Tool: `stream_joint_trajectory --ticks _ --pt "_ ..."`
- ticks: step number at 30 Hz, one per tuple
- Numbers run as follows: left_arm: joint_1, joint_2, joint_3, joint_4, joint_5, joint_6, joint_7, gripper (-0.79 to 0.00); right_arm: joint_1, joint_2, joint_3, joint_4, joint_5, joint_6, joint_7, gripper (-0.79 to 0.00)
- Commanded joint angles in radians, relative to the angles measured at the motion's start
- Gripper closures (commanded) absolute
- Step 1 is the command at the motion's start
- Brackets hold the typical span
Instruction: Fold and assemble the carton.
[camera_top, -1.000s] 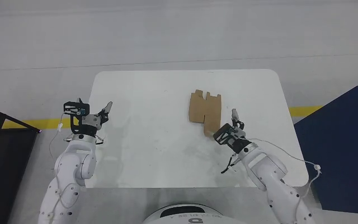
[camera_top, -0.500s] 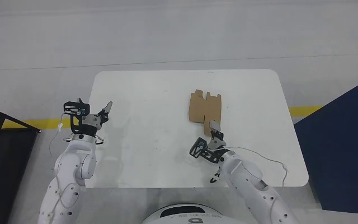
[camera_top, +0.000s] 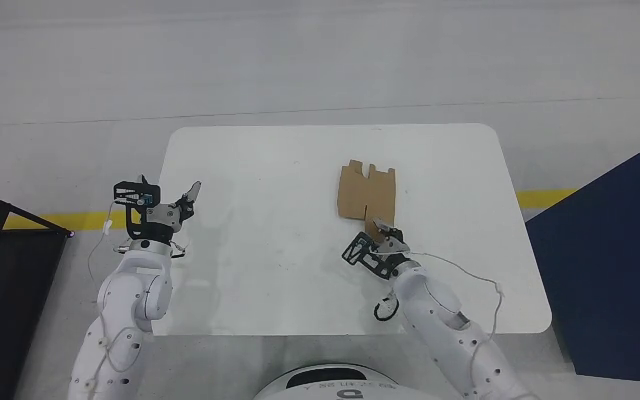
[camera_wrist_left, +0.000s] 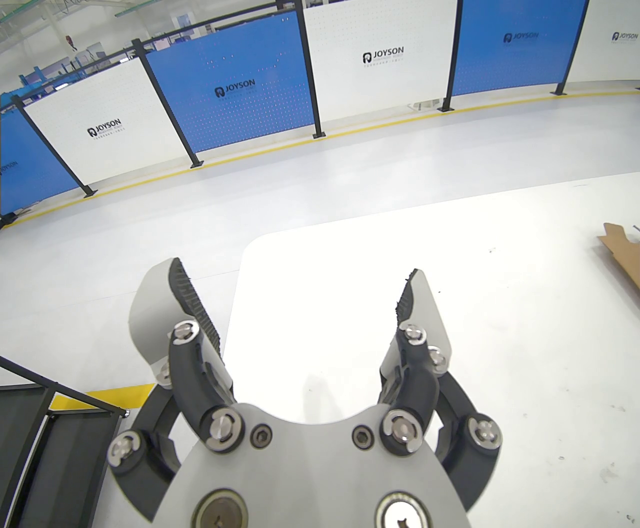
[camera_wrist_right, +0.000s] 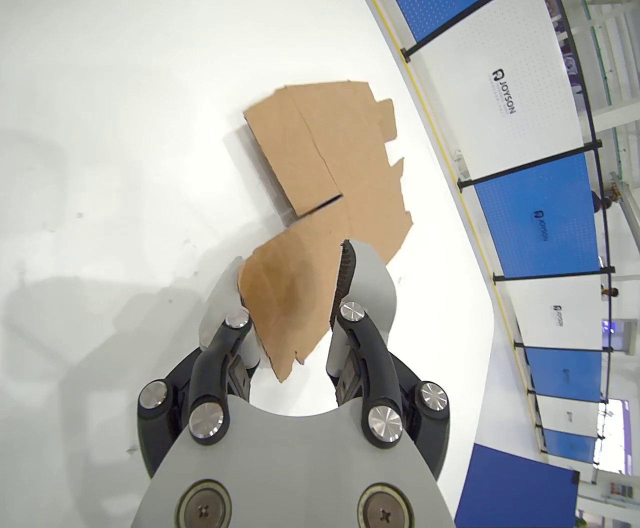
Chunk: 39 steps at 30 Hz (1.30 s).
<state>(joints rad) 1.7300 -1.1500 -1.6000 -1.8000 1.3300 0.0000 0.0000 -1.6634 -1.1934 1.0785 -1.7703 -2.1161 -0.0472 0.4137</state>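
Note:
A flat brown carton lies unfolded on the white table, right of centre. Its near flap sticks out toward me. My right gripper is at that flap, half open and closing, with the flap lying between its fingers: one finger is under the cardboard, the other finger is against its edge. The rest of the carton stretches away beyond the gripper. My left gripper hangs open at the table's left edge, far from the carton. In the left wrist view the left gripper holds nothing, and a corner of the carton shows off to the side.
The table's rounded left edge lies under the left gripper. Bare white tabletop spreads between the two arms. A thin cable trails from the right arm over the table. Blue and white partition panels stand across the floor.
My right arm swung from the carton's right side round to its near flap, then edged closer so the flap sits between its fingers. The left arm has not moved.

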Motion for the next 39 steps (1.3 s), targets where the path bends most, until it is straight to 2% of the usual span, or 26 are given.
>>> stream_joint_trajectory --ticks 1,3,5,7,10,12,17,20,24,30,35,39 --pt "0.0 0.0 0.0 0.0 0.0 0.0 0.0 -0.785 0.001 -0.001 -0.006 -0.001 -0.04 0.015 0.025 -0.302" --pt "0.0 0.0 0.0 0.0 0.0 0.0 0.0 -0.785 0.004 -0.004 -0.018 -0.001 -0.108 0.035 0.068 -0.175" --pt "0.0 0.0 0.0 0.0 0.0 0.0 0.0 -0.785 0.012 -0.008 -0.035 0.004 -0.141 0.038 0.093 -0.135" --pt "0.0 0.0 0.0 0.0 0.0 0.0 0.0 -0.785 0.026 -0.013 -0.05 0.013 -0.164 0.033 0.113 -0.055" --pt "0.0 0.0 0.0 0.0 0.0 0.0 0.0 -0.785 0.063 -0.021 -0.076 0.039 -0.185 0.008 0.136 -0.04" --pt "0.0 0.0 0.0 0.0 0.0 0.0 0.0 -0.785 0.093 -0.029 -0.092 0.062 -0.204 0.002 0.168 0.0" --pt "0.0 0.0 0.0 0.0 0.0 0.0 0.0 -0.785 0.132 -0.045 -0.12 0.085 -0.259 0.051 0.215 0.0" --pt "0.0 0.0 0.0 0.0 0.0 0.0 0.0 -0.785 0.126 -0.048 -0.123 0.076 -0.36 0.149 0.236 0.0" --pt "0.0 0.0 0.0 0.0 0.0 0.0 0.0 -0.785 0.079 -0.045 -0.113 0.028 -0.588 0.334 0.262 0.0" --pt "0.0 0.0 0.0 0.0 0.0 0.0 0.0 -0.785 0.009 -0.044 -0.062 -0.03 -0.956 0.601 0.377 0.0" --pt "0.0 0.0 0.0 0.0 0.0 0.0 0.0 -0.785 -0.016 -0.023 0.054 -0.044 -0.956 0.816 0.264 0.0" --pt "0.0 0.0 0.0 0.0 0.0 0.0 0.0 -0.785 -0.071 -0.031 0.139 -0.066 -0.956 0.917 0.15 0.0"
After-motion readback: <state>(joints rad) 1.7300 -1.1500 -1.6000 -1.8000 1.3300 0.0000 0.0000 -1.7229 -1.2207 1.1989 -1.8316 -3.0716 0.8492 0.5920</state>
